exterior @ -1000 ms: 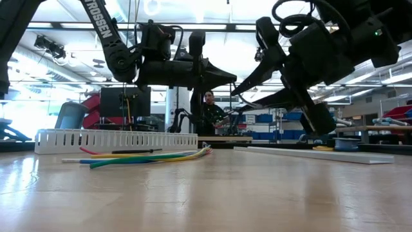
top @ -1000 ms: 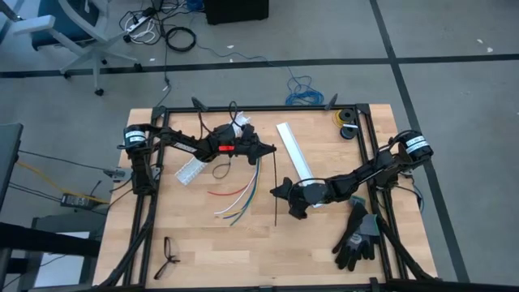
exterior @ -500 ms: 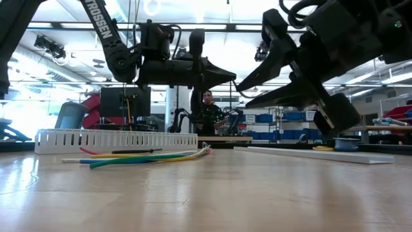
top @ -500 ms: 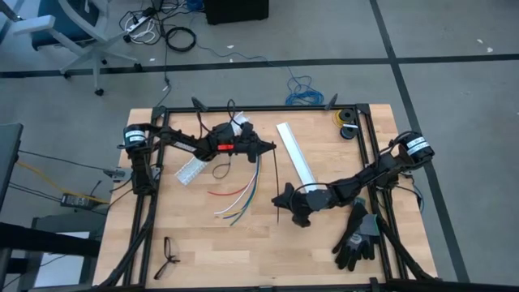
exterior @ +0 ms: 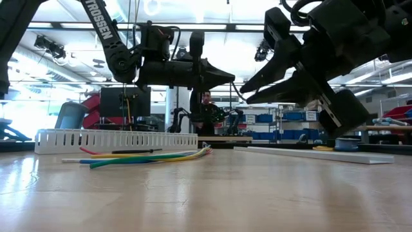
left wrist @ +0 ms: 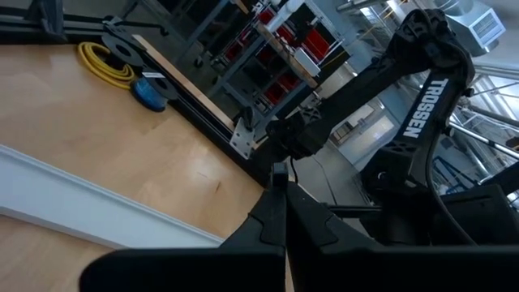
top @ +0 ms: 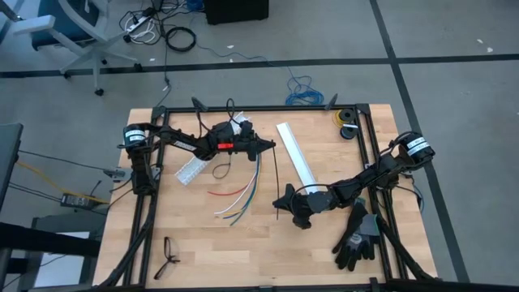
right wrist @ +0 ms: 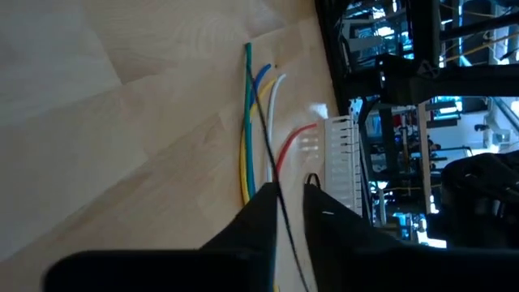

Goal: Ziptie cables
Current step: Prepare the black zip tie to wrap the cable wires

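The cables (top: 239, 197) lie fanned out on the table, red, green, blue, yellow and white, and also show in the low view (exterior: 148, 156) and the right wrist view (right wrist: 258, 122). A thin black zip tie (top: 275, 174) runs above the table from far to near, beside them. My left gripper (top: 273, 148) is shut on its far end. My right gripper (top: 278, 203) is at its near end. Its fingers stand close on either side of the tie (right wrist: 268, 138) with a narrow gap (right wrist: 290, 195). I cannot tell whether they touch it. My left gripper pinches the zip tie's far end (top: 274, 152) between its two shut fingers (left wrist: 272, 219). The fingers come level from the table's left and lie across the tie. The tie is lifted clear of the table and reaches toward the near edge.
A short white slotted channel (top: 189, 169) lies at the left. A long white channel (top: 296, 158) lies right of centre. Black gloves (top: 357, 235) are at the near right, spectacles (top: 169, 255) at the near left and wire spools (top: 347, 122) at the far right. A person (exterior: 207, 113) sits beyond the table.
My right gripper has swung a little toward the near edge and rolled about its own axis. Its fingers have drawn closer together around the zip tie's near end. My left gripper and the cables have kept still.
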Motion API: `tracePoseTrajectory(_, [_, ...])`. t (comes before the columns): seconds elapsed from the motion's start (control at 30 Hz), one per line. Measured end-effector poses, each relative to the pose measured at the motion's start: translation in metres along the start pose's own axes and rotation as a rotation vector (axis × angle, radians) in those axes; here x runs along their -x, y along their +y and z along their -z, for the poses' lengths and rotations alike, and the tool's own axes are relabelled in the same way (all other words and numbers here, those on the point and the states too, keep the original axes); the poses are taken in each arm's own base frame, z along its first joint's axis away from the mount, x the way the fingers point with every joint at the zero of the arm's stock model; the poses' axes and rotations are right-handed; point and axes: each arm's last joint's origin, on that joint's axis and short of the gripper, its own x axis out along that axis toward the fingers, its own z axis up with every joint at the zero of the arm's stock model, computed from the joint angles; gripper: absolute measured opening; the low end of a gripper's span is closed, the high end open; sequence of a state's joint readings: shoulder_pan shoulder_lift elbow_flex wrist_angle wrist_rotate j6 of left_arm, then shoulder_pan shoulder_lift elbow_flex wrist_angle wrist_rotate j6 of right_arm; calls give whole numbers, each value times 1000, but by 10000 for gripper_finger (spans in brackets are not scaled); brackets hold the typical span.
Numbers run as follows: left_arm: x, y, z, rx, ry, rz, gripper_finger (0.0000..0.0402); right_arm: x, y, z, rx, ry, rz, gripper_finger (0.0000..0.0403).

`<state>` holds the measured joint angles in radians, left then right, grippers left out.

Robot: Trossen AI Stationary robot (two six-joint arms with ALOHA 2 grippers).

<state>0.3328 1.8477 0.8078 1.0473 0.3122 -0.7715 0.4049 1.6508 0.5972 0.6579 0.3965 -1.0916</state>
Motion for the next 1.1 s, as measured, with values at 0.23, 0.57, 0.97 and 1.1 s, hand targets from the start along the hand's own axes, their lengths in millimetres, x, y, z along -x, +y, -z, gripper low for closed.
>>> tracePoseTrajectory(0.23, [0,0,0,-41,1,1,1,-2,-3,3,-248,8,15,3])
tracePoseTrajectory(0.57, [-5,-14,14,-392,25,42,1,-8,-23,24,-907,7,173,0])
tracePoseTrajectory(0.97, [-10,-43,41,-788,-21,28,1,13,-15,54,-1533,-281,210,0])
tracePoseTrajectory(1.1, [-13,-60,56,-1051,-36,28,1,16,-18,52,-1644,-373,168,0])
